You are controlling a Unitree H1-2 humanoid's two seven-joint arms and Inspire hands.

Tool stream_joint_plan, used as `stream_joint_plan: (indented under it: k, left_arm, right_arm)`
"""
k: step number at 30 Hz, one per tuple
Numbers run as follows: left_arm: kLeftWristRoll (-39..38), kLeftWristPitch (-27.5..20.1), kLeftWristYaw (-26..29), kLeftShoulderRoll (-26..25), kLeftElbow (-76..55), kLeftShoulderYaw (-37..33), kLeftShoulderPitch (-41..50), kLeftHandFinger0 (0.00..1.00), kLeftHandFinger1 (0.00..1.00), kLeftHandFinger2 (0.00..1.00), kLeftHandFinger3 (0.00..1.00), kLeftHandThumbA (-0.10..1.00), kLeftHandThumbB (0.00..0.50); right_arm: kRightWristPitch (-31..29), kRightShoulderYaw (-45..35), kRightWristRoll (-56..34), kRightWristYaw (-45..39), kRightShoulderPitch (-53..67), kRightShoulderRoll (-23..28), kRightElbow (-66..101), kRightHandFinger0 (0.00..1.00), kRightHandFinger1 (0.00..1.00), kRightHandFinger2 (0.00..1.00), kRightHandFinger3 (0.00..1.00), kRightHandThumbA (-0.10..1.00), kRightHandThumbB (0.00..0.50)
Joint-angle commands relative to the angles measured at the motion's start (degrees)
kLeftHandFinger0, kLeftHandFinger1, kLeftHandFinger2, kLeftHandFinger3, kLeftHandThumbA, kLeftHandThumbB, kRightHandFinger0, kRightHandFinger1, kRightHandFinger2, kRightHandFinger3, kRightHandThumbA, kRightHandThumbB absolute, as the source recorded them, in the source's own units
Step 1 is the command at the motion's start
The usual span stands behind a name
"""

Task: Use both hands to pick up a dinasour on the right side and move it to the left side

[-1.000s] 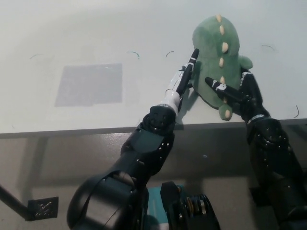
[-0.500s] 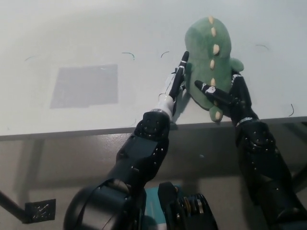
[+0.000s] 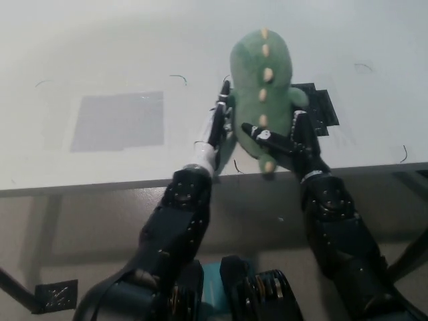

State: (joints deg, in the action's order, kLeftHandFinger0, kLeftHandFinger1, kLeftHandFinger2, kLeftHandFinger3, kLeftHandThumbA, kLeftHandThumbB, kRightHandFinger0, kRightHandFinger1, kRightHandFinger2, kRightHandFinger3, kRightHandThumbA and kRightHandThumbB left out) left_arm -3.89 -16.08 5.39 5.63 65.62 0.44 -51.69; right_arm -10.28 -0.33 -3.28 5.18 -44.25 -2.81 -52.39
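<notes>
The green plush dinosaur (image 3: 262, 87), with a row of pale spikes down its back, sits clamped between my two hands above the white table (image 3: 100, 53), near its front edge. My left hand (image 3: 217, 124) lies flat against the toy's left flank. From the right, my black right hand (image 3: 286, 137) wraps over the toy's lower side and tail. The dinosaur looks raised off the surface, and its underside is hidden.
A dark square marker (image 3: 319, 107) lies on the table just right of the toy. A grey square patch (image 3: 119, 120) lies at the left. The table's front edge (image 3: 100, 182) runs across below the hands. Small dark scuffs dot the surface.
Both hands have carried the dinosaur leftward, uncovering the dark square marker where it lay. The hands have kept about the same hold on the toy.
</notes>
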Motion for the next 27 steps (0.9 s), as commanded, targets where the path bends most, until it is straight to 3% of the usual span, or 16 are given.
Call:
stream_joint_plan:
  k: [1,4,10,11,14,18,21,22,27]
  left_arm:
    - [0.0,4.6,-2.4,0.7,-3.6,-0.3,2.1,1.0,1.0,1.0,1.0,1.0,0.133]
    - [-0.7,5.7,-4.3,-1.0,-8.9,-0.2,5.1,1.0,1.0,1.0,1.0,1.0,0.103]
    - [-1.5,7.5,-4.2,-2.0,-15.0,0.3,8.5,1.0,1.0,1.0,1.0,1.0,0.089]
    - [-1.4,8.0,-4.1,-2.3,-16.0,0.4,9.1,1.0,1.0,1.0,1.0,1.0,0.111]
    - [-1.4,8.1,-4.4,-3.2,-18.3,0.3,10.7,1.0,1.0,1.0,1.0,1.0,0.11]
    - [-2.2,8.9,-4.5,-4.2,-21.3,0.8,12.2,1.0,1.0,1.0,1.0,1.0,0.115]
    - [-3.8,9.4,-5.2,-4.7,-24.1,1.8,13.2,1.0,1.0,1.0,1.0,1.0,0.089]
    - [-3.7,10.1,-5.2,-5.0,-24.9,2.0,13.5,1.0,1.0,1.0,1.0,1.0,0.114]
    - [-3.4,11.7,-5.1,-6.3,-26.7,2.4,13.6,1.0,1.0,1.0,1.0,1.0,0.144]
  right_arm:
    - [1.9,2.9,2.0,-1.6,-2.1,-4.6,-0.1,1.0,1.0,1.0,1.0,1.0,0.144]
    - [2.5,4.7,3.4,-1.8,-2.9,-5.6,-0.5,1.0,1.0,1.0,1.0,1.0,0.085]
    - [2.2,6.5,4.0,-0.6,-3.1,-6.5,-0.8,1.0,1.0,1.0,1.0,1.0,0.096]
    - [2.2,7.2,4.3,-1.1,-3.5,-7.0,-1.2,1.0,1.0,1.0,1.0,1.0,0.057]
    - [3.0,7.9,4.0,-2.3,-3.5,-7.7,-0.2,1.0,1.0,1.0,1.0,1.0,0.026]
    - [2.8,8.4,4.1,-1.9,-4.6,-8.8,-1.5,1.0,1.0,1.0,1.0,1.0,0.052]
    - [0.5,8.8,4.5,-2.2,-6.0,-9.6,-3.8,1.0,1.0,1.0,1.0,1.0,0.048]
    - [-0.5,8.7,4.5,-2.1,-6.5,-9.9,-4.7,1.0,1.0,1.0,1.0,1.0,0.045]
    - [0.0,8.9,4.5,-2.2,-8.5,-10.7,-5.8,1.0,1.0,1.0,1.0,1.0,0.044]
